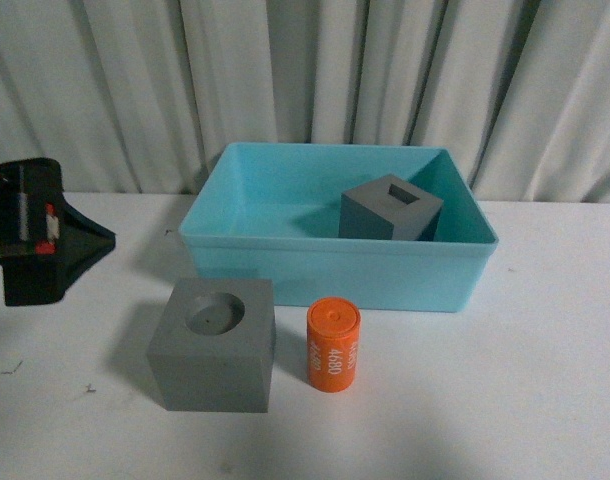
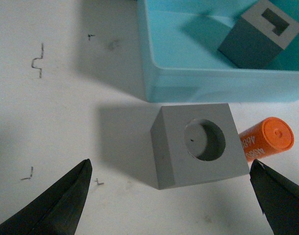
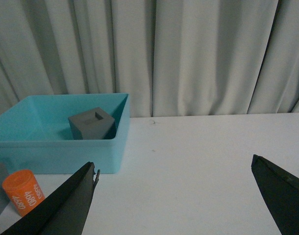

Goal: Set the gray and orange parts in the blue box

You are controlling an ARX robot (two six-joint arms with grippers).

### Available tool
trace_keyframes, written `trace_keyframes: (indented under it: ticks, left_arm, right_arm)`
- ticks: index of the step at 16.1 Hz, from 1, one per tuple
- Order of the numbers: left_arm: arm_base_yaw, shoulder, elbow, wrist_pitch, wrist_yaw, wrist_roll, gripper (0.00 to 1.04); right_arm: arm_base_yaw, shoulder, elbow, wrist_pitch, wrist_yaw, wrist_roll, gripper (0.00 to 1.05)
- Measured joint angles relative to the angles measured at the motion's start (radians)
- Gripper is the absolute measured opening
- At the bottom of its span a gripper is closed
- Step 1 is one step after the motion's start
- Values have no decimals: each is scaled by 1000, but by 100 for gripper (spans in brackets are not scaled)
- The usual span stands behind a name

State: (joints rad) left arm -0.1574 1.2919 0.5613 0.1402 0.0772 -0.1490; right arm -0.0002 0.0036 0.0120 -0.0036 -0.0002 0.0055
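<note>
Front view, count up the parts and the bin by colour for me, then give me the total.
Gray: 2, the round-recess cube and the rectangular-slot cube
Orange: 1, the cylinder
Blue: 1, the box
Total: 4

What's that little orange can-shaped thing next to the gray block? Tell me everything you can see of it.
The orange cylinder is a small, matte, plastic-looking piece standing upright on the white table. Its flat top has a shallow circular ridge, and white digits, apparently 4680, run sideways along its side. It stands outside the blue box, just in front of the box's front wall, and close to the right of the gray cube with the round recess, with a small gap between them. Only the table touches it.
</note>
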Motion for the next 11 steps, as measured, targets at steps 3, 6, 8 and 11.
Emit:
trace_keyframes:
  ticks: [3,6,8,11]
  left_arm:
    - [-39,99,0,98,-33,25,98]
    - [-53,251,43,182,-66,47,98]
    - [-97,352,96,219,-87,47,98]
    - [-132,456,138,248,-130,40,98]
  right_arm:
    - [0,0,0,0,0,0,98]
    - [0,0,0,0,0,0,98]
    - [0,0,0,0,0,0,98]
    - [0,0,0,0,0,0,98]
